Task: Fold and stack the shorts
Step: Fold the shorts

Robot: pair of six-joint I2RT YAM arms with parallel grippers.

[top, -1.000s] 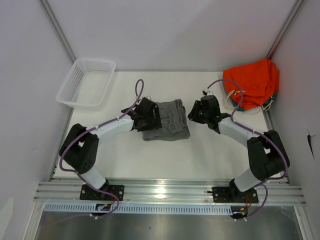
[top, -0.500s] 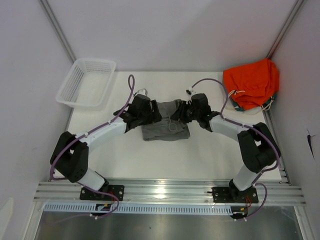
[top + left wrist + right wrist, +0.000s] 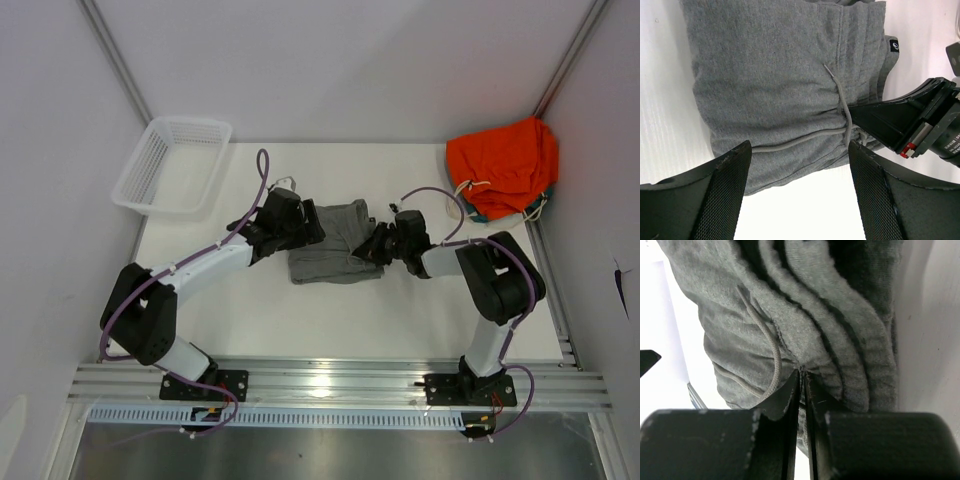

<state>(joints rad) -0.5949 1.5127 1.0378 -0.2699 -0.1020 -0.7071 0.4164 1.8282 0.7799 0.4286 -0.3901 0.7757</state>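
The grey shorts (image 3: 335, 245) lie folded in a small rectangle mid-table, with a grey drawstring (image 3: 790, 144) across the top and a small dark tag (image 3: 895, 46) at one hem. My left gripper (image 3: 303, 228) is open at the shorts' left edge; in its wrist view the gripper (image 3: 799, 150) hovers well above the shorts with nothing between the pads. My right gripper (image 3: 372, 248) is at the shorts' right edge, its jaws pressed together on a fold of the grey fabric (image 3: 790, 315); its tips (image 3: 801, 372) sit at the layered edge. Its fingers also show in the left wrist view (image 3: 875, 117).
A bright orange garment (image 3: 505, 165) with a white drawstring is heaped at the back right corner. A white mesh basket (image 3: 170, 165) stands at the back left. Bare white table (image 3: 300, 320) lies in front of the shorts.
My right gripper moved left and down to the shorts' right edge and shut on the fabric. My left gripper shifted back along the left edge, then held still.
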